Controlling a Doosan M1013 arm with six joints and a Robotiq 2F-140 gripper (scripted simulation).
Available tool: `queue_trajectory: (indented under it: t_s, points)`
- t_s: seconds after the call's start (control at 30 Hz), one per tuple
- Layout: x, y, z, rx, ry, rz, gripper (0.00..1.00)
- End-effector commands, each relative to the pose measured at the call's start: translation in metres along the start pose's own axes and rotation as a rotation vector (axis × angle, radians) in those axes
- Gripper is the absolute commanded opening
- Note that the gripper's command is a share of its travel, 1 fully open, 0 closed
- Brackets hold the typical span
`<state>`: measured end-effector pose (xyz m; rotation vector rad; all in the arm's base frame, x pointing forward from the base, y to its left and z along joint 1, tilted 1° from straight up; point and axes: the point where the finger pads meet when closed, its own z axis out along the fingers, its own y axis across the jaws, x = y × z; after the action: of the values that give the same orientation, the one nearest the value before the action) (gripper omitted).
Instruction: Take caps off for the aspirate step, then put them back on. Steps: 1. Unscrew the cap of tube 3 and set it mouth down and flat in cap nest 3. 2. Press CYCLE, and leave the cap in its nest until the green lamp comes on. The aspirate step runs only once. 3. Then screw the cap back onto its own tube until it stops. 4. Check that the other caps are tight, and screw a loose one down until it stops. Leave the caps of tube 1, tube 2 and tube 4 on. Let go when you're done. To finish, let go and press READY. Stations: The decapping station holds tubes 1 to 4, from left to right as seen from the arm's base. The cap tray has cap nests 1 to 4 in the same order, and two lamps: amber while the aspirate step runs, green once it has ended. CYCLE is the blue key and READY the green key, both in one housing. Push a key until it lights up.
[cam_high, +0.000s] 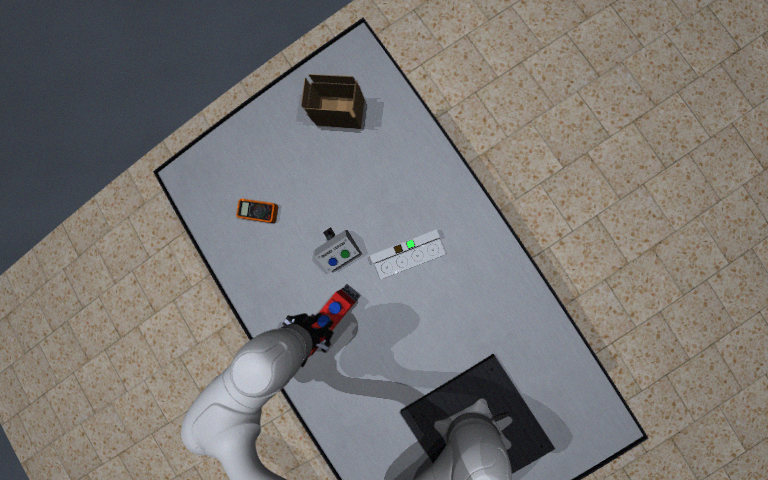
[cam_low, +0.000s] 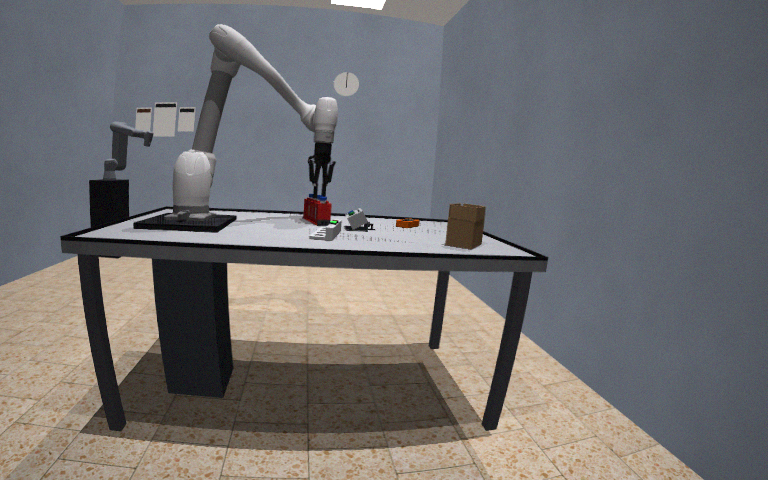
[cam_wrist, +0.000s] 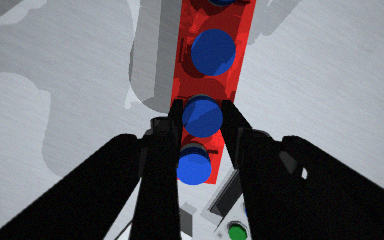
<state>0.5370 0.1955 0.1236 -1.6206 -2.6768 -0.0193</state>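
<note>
Grey table (cam_high: 509, 316) — fingers clamped on blue cap (cam_wrist: 202, 117), red rack (cam_wrist: 200, 30); key-housing label unreadable.

On the surface (cam_high: 509, 316) one red tube station (cam_high: 342, 298) is counted, with four blue caps (cam_wrist: 213, 52) shown in the wrist view. One cap tray (cam_high: 430, 236) is seen right of centre, with four nests (cam_high: 417, 255) and two lamps (cam_high: 410, 243) — beside it, one housing (cam_high: 351, 240) with two keys (cam_high: 333, 261). One multimeter (cam_high: 257, 210) is counted at left, one cardboard box (cam_high: 333, 101) at the top — and one arm (cam_high: 254, 373).
</note>
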Motion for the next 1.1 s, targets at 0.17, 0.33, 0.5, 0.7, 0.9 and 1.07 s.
queue_trajectory:
  t_s: [0.17, 0.33, 0.5, 0.7, 0.9, 1.07]
  points:
    - [0.0006, 0.0016, 0.0015, -0.005, -0.008, 0.455, 0.3]
    - [0.0006, 0.0016, 0.0015, -0.006, -0.008, 0.652, 0.3]
    - [0.0005, 0.0009, 0.0005, -0.003, -0.004, 0.653, 0.3]
    - [0.0004, 0.0008, 0.0006, -0.003, -0.004, 0.652, 0.41]
    - [0.0004, 0.0008, 0.0006, -0.003, -0.004, 0.653, 0.41]
    - [0.0005, 0.0014, 0.0024, -0.004, -0.005, 0.487, 0.41]
